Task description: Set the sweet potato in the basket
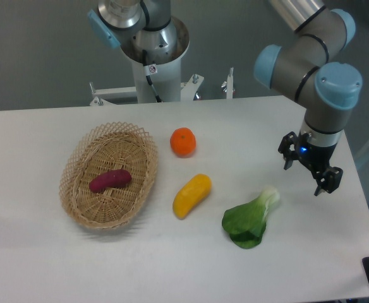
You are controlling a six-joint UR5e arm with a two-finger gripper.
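A white tabletop (77,265) holds an oval wicker basket (141,140) at the left, and the sweet potato (110,180) lies inside on its woven floor — so the task looks done. Its long axis runs near-level, right end tipped slightly up toward the far rim. The robot's hand (310,168) hangs well apart at the right — fingers spread, holding nothing — near a leafy green (249,219).
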